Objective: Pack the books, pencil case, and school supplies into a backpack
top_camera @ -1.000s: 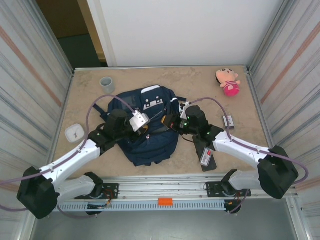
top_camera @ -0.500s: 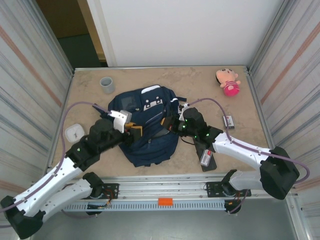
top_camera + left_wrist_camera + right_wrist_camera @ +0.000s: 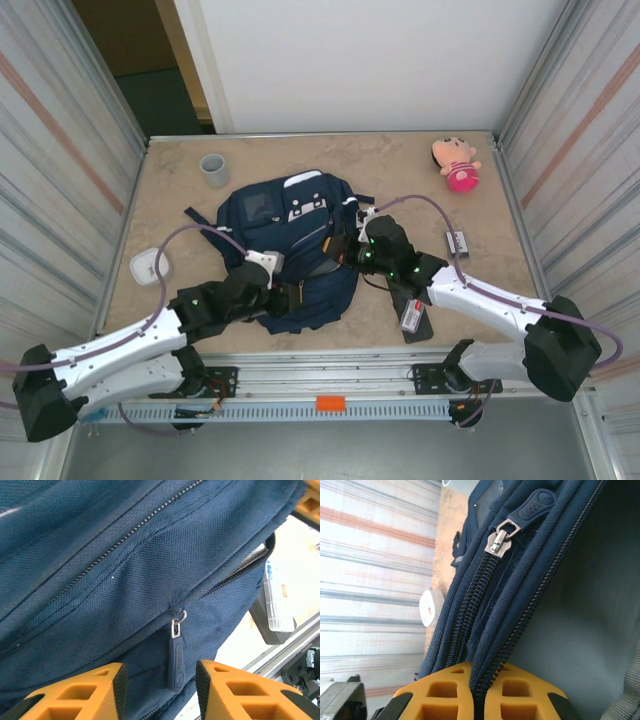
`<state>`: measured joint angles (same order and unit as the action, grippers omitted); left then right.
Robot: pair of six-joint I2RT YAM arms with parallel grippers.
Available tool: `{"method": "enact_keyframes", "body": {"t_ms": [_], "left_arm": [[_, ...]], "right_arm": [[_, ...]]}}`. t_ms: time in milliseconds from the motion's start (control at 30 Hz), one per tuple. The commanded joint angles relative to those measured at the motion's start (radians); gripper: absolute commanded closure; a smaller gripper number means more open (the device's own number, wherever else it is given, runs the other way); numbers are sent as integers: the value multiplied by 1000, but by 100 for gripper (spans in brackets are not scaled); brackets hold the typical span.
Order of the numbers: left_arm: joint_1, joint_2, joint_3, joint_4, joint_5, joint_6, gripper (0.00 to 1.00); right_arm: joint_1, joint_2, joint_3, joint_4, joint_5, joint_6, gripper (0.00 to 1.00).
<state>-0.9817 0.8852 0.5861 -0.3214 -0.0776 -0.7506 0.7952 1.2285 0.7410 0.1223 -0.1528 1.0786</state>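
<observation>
The left pincer, the nearer one, is spread; the zip pull lies just ahead at 12 o'clock, long axis toward the gap. Beyond, the right pincer pinches a seam of the backpack, lying mid-surface

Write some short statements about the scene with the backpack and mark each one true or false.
1. The right gripper is shut on the backpack. True.
2. The left gripper clamps the zip pull. False: its jaws stand open, and the pull shows in the gap between them.
3. The grey cup stands on the table, apart from the backpack. True.
4. The pink doll lies inside the backpack. False: it lies at the table's far right corner.
</observation>
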Motion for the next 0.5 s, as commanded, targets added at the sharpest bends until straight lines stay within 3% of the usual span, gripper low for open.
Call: {"method": "enact_keyframes", "body": {"t_ms": [0, 167, 333, 467], "left_arm": [[-5, 27, 10, 47, -22, -31, 59], [-5, 78, 6, 112, -11, -14, 65], [-5, 90, 17, 57, -116, -10, 88], [-3, 54, 0, -12, -174, -7, 99]], "right_arm": [[10, -44, 58, 42, 27, -54, 100], [13, -36, 67, 43, 18, -59, 100], [12, -41, 74, 34, 3, -67, 100], [-19, -66, 82, -16, -11, -90, 100]]}}
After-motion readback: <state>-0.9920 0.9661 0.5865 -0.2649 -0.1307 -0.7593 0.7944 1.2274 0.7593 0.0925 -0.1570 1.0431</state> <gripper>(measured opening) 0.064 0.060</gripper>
